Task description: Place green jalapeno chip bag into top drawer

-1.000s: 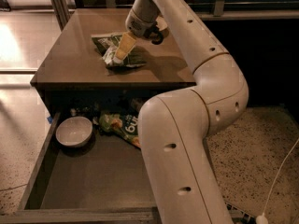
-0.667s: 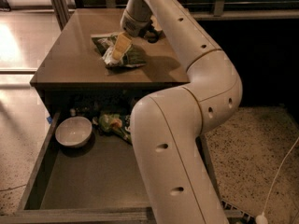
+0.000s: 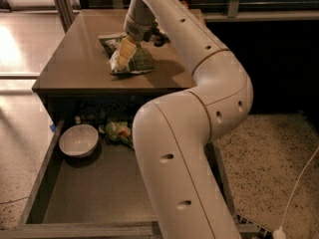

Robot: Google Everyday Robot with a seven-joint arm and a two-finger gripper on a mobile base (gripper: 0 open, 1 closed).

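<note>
Camera view: the brown rectangular wooden counter (image 3: 75,59) carries the crumpled dark green foil jalapeno chip bag (image 3: 143,62) around the middle of its top, clear of all four edges and lying flat on the surface. The cream two-finger gripper (image 3: 124,51) is down on the bag's left half, touching it from above. The claw is wide open, not clamped on the foil. Below the counter's front edge the wide shallow grey-green top drawer (image 3: 89,193) stands pulled out. It holds a round white bowl (image 3: 78,141) under the front left corner and a brighter light-green snack bag (image 3: 117,131) just beside the bowl, and most of the drawer floor is bare. The cream jointed robot arm (image 3: 189,148) covers the drawer's right side. Compared with a second ago, the gripper has shifted slightly toward the counter's left edge while staying on the bag, and the arm's elbow has swung left across the drawer. The bag has neither risen nor moved. Judgement: the task remains at the grasping step and transport has not begun. The lift must also clear the front edge before the bag can be lowered into the drawer.
</note>
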